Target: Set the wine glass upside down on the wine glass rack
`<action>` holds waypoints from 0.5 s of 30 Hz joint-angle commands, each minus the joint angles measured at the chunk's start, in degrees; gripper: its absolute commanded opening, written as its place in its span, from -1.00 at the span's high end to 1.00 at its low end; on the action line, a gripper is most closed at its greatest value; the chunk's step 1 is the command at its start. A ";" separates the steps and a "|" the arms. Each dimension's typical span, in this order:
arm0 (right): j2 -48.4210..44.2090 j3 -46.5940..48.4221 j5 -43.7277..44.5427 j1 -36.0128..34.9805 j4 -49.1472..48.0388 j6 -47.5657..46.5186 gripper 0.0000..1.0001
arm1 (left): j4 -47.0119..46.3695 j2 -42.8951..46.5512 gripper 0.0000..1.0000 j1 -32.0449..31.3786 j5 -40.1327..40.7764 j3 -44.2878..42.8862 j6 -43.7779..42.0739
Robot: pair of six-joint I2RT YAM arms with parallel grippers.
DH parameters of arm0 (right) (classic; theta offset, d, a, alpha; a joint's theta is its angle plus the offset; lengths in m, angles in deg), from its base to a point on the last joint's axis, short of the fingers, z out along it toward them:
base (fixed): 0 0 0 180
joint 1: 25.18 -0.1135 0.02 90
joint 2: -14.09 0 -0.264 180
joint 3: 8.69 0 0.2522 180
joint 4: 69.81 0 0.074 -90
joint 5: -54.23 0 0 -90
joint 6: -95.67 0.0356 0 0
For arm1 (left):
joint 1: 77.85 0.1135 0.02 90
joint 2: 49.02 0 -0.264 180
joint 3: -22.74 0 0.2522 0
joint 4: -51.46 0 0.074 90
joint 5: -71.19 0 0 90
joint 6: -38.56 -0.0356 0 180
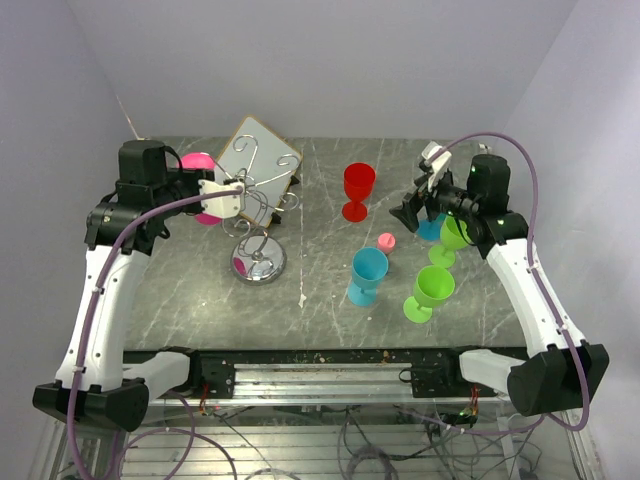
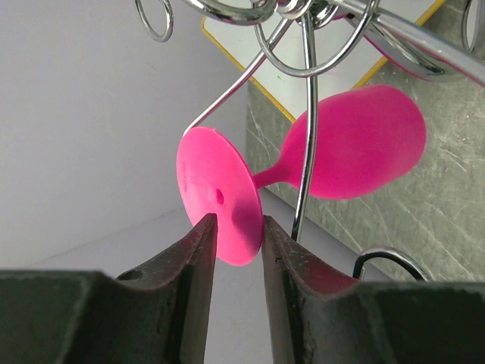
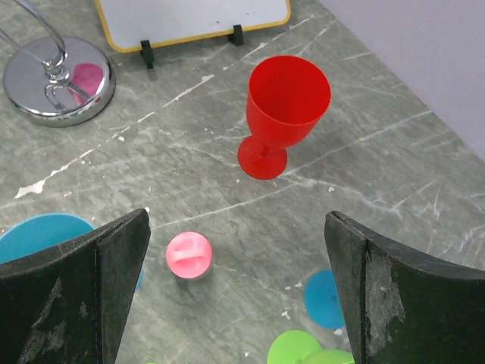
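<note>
Nearest the left wrist camera stand the two dark fingers (image 2: 189, 273) of the left gripper (image 2: 239, 227), with a narrow gap between them. The lower rim of the foot of the pink wine glass (image 2: 356, 148) slants across that gap. The gap is wider than the thin foot, so the jaws are loosened rather than clamped, though one tip may be touching the rim. The glass is on the wine glass rack (image 1: 259, 260): its stem lies between the two wires of one curled hook arm, with the foot on the gripper's side and the bowl beyond. From this angle I cannot tell whether it hangs straight down.

From above, the left arm (image 1: 95, 300) climbs steeply from its base at the near left edge of the table (image 1: 190, 300). It bends at the elbow and turns its wrist rightward, so the gripper reaches slanting downward toward the top of the rack. The rack's shiny disc base stands just in front of a wood-framed white board (image 1: 262, 150).

The right arm (image 1: 530, 285) slants up and leftward from the near right corner, with the right gripper (image 1: 415, 208) tipped down over the table. Its jaws are spread wide and grasp nothing. On the table near it stand a red wine glass (image 1: 358, 188), a blue wine glass (image 1: 368, 275), a near green wine glass (image 1: 432, 290) and a far green wine glass (image 1: 452, 235). A small pink round piece (image 1: 386, 241) lies among them.
</note>
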 commanded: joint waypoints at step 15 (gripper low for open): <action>3.27 4.25 3.21 -6.55 15.80 -9.15 -0.94 | 3.68 4.26 -0.10 -0.52 4.35 -1.64 -1.65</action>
